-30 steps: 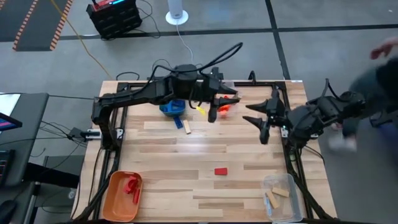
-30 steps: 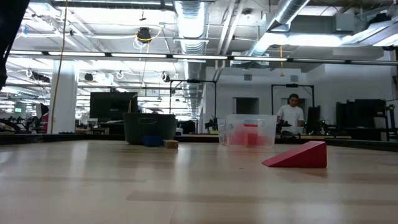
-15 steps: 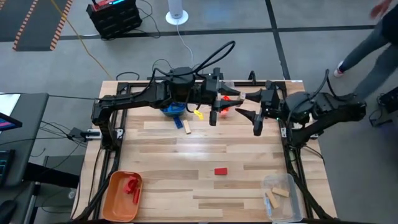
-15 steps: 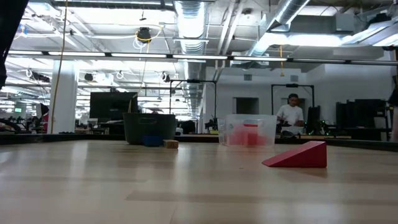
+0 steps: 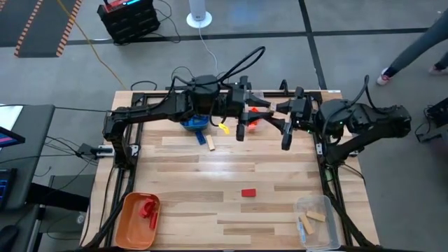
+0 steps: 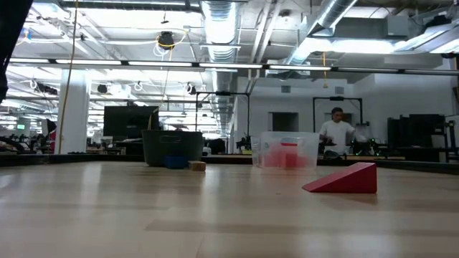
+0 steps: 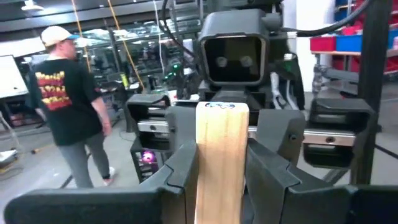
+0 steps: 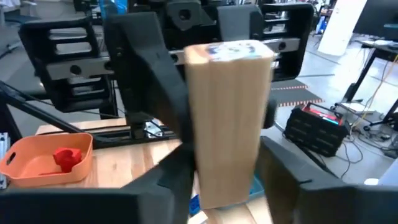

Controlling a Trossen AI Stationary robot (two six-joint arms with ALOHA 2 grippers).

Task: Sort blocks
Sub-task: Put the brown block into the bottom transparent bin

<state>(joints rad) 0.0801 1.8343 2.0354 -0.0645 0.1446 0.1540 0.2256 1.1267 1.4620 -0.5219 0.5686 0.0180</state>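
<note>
Handover step: left gripper [image 7: 217, 180] fingers clamp wooden block [image 7: 222, 158]; right gripper [image 8: 230, 180] fingers flank it, grip uncertain; next, transfer

The right gripper [image 5: 280, 117] has swung in to the left gripper's [image 5: 241, 116] wooden block [image 7: 221, 162].

A plain light-wood stick block [image 7: 222, 158] stands upright, clamped between the left pincer [image 7: 222, 171] fingers, with the right pincer [image 8: 233, 168] closing around the same block. A red wedge block [image 5: 248, 192] lies flat mid-tabletop; a small wood block [image 5: 210, 142] lies beside blue blocks [image 5: 194, 123] at the far side. Red blocks [image 5: 148, 208] sit in the orange bin [image 5: 129, 231] and wood blocks [image 5: 311, 219] in the clear bin [image 5: 329, 238].
</note>
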